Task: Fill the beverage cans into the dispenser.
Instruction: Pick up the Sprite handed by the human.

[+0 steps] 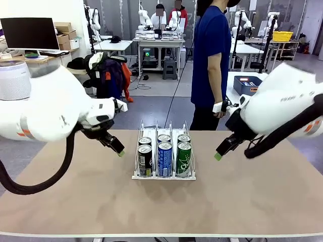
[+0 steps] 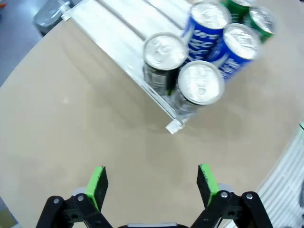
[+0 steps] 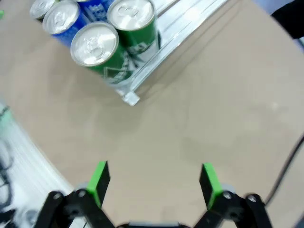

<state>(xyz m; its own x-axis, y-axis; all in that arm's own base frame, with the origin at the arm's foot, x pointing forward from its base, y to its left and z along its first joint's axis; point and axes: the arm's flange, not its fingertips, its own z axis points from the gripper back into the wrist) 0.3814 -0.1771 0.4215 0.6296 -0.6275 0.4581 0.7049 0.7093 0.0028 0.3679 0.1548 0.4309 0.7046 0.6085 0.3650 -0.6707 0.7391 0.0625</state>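
- The dispenser (image 1: 163, 177) stands at the middle of the table (image 1: 252, 201), between both arms.
- The beverage cans (image 1: 165, 159): six, upright in the dispenser, two per lane; dark, blue and green lanes.
- The left gripper (image 2: 152, 183): jaws wide, empty, above bare table beside the dispenser.
- The right gripper (image 3: 154, 183): jaws wide, empty, at the opposite side.

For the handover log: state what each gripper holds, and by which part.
Nothing. The black, green-padded left gripper and right gripper both stand open and empty above the tan tabletop.
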